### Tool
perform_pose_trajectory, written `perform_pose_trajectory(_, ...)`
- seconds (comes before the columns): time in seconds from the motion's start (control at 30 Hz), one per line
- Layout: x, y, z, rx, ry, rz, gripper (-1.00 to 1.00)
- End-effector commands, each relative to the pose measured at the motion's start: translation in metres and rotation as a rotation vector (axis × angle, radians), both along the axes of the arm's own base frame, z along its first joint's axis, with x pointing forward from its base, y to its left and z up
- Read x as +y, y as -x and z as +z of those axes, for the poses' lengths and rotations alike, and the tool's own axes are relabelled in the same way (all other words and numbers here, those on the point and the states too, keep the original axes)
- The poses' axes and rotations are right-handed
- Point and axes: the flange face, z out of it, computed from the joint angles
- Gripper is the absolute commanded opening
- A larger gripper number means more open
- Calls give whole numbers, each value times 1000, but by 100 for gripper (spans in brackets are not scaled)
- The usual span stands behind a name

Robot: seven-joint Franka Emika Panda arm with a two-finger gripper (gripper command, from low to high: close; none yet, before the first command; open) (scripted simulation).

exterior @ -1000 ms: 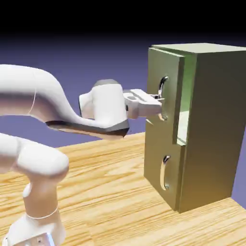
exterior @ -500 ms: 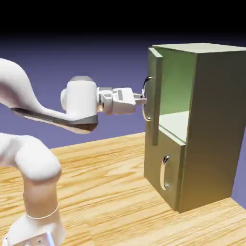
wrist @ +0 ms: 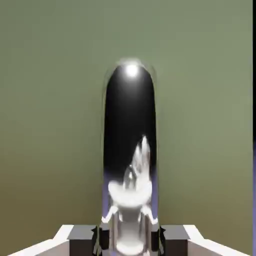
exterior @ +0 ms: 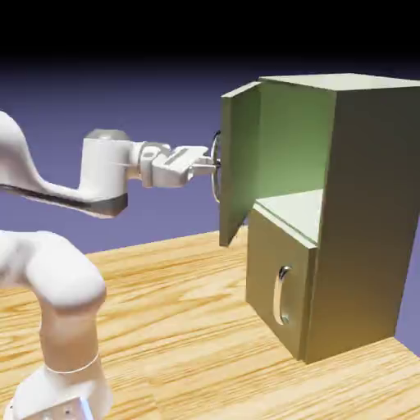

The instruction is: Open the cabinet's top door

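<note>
The top door (exterior: 240,164) stands swung well out at the cabinet's (exterior: 365,221) front, its upper compartment exposed, so opening looks mostly done, with perhaps a little more swing left. The gripper (exterior: 215,166), in front of the cabinet, has its 2 fingers nearly closed on the door's curved handle (wrist: 130,125). In the exterior view, the door's edge-on angle makes the finger contact hard to make out.

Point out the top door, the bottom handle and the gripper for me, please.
Top door (exterior: 239,164): exterior view, on the middle of the open panel.
Bottom handle (exterior: 280,297): exterior view, on the middle of its curved bar.
Gripper (wrist: 129,239): hand view, midway between its fingertips, on the top door's handle.
</note>
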Motion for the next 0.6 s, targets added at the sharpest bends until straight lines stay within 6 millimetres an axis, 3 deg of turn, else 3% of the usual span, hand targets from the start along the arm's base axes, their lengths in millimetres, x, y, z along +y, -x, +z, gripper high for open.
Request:
perform_pose_trajectory(0.0,7,2,0,0,-1,-30,-100)
perform_pose_trajectory(0.27,71,8,0,0,-1,-275,-100)
perform_pose_trajectory(0.57,138,-3,0,0,-1,-533,-100)
